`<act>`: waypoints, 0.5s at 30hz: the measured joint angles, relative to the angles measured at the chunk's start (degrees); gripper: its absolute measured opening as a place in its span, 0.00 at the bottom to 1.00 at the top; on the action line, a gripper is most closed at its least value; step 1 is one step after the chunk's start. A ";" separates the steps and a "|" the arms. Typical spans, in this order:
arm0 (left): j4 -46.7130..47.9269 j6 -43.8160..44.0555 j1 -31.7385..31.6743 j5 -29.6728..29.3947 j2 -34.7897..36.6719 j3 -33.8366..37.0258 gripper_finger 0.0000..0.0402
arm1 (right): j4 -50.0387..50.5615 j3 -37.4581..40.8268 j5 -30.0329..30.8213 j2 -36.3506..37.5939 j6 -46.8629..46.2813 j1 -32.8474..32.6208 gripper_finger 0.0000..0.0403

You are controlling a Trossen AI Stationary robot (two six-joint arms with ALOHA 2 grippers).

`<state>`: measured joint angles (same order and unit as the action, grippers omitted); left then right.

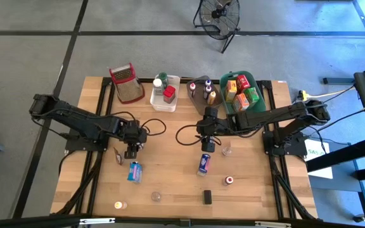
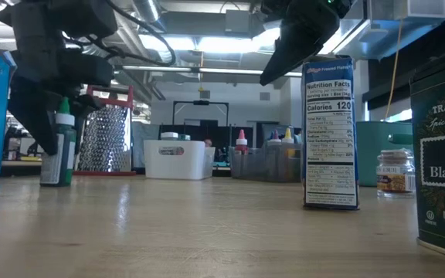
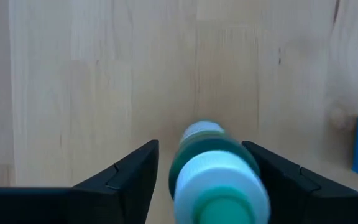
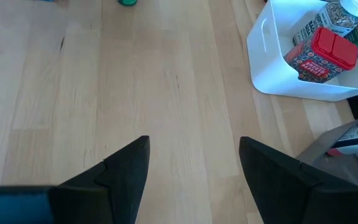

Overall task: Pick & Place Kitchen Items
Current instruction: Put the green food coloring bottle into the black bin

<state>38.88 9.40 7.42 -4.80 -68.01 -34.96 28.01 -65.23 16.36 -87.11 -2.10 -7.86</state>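
Looking down in the high view, the left gripper point(image 1: 130, 152) hangs over the left-centre tabletop point(image 1: 170, 183), a blue box point(image 1: 134, 171) lying just in front of it nearer the front edge. The right gripper point(image 1: 207, 146) hovers mid-tabletop, just above another blue box point(image 1: 204, 163); a clear jar point(image 1: 226, 149) stands beside it. White bin point(image 1: 165, 94), grey bin point(image 1: 201, 90) and green bin point(image 1: 241, 90) sit along the far edge, each holding kitchen items, with a red-rimmed metal grater point(image 1: 126, 82) to their left.

Low view: a green bottle with a white cap point(image 2: 59, 150) stands upright under the left gripper point(image 2: 35, 116); contact cannot be told here. That blue box point(image 2: 330, 131) stands upright, with the right gripper point(image 2: 284, 58) above it, apart.

Left wrist view: the green bottle point(image 3: 219, 174) sits between the two fingers point(image 3: 126, 177), closer to one of them, with a gap showing only on the left side; fingers spread fairly wide, not gripping.

Right wrist view: fingers point(image 4: 123, 177) wide apart, only bare tabletop between them. The white bin point(image 4: 291, 68) with a red-lidded jar point(image 4: 322, 53) lies well ahead of them.
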 joint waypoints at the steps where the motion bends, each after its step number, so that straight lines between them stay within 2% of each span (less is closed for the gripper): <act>1: -0.15 -0.12 -0.17 0.00 0.00 0.00 0.54 | 0.00 -0.01 0.00 0.00 0.00 0.02 0.62; 11: 0.62 -1.12 -0.63 0.17 -0.02 -0.85 0.36 | 0.00 -0.02 0.00 0.00 0.03 0.02 0.62; 15: 1.74 -3.49 -0.63 0.57 -0.02 -4.51 0.35 | 0.00 0.00 -0.02 0.00 0.21 0.02 0.62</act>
<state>40.62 5.92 6.79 -4.23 -68.03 -39.47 28.01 -65.23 16.34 -87.11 -1.89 -7.84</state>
